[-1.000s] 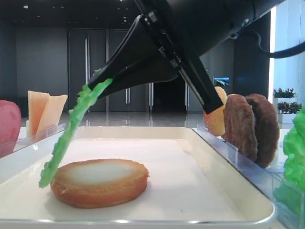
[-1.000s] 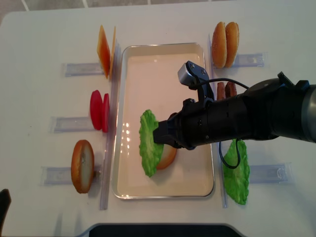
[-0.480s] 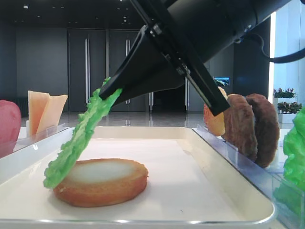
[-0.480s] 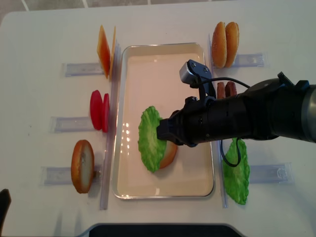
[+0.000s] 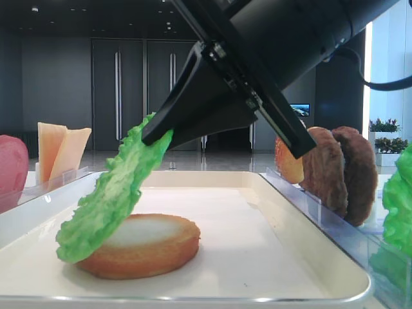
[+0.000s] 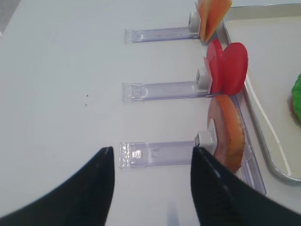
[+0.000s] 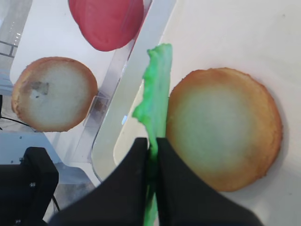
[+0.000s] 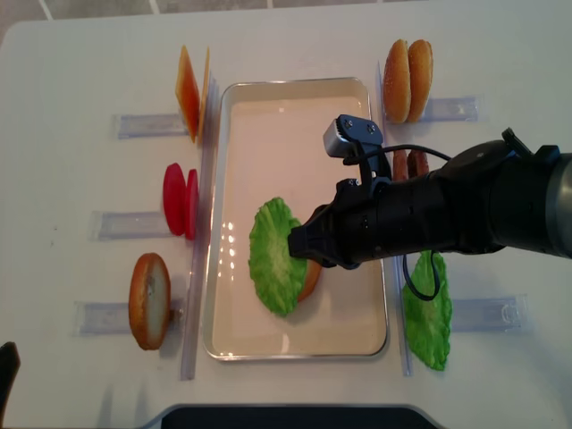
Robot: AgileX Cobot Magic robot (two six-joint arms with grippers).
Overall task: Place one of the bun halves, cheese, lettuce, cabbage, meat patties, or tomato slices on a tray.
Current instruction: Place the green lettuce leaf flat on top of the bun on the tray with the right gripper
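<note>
My right gripper [image 8: 299,243] is shut on the top edge of a ruffled green lettuce [image 8: 275,257] leaf. The leaf slants down over the left part of a toasted bun half [image 5: 151,248] that lies flat on the cream tray [image 8: 286,125]. In the right wrist view the black fingertips [image 7: 141,146] pinch the lettuce [image 7: 156,101] edge-on beside the bun half [image 7: 223,127]. The leaf's low end [image 5: 80,241] hangs at the bun's left rim. My left gripper [image 6: 153,150] stands open over bare table, nothing between its fingers.
Clear holders flank the tray: cheese [image 8: 192,89], tomato slices [image 8: 179,201] and a bun half [image 8: 149,301] on the left, two buns [image 8: 407,79], meat patties [image 8: 408,163] and another lettuce leaf [image 8: 427,313] on the right.
The held lettuce has tipped from nearly upright to a flatter slant and now covers more of the bun. The right gripper has shifted slightly right and lower. The left gripper has not moved.
</note>
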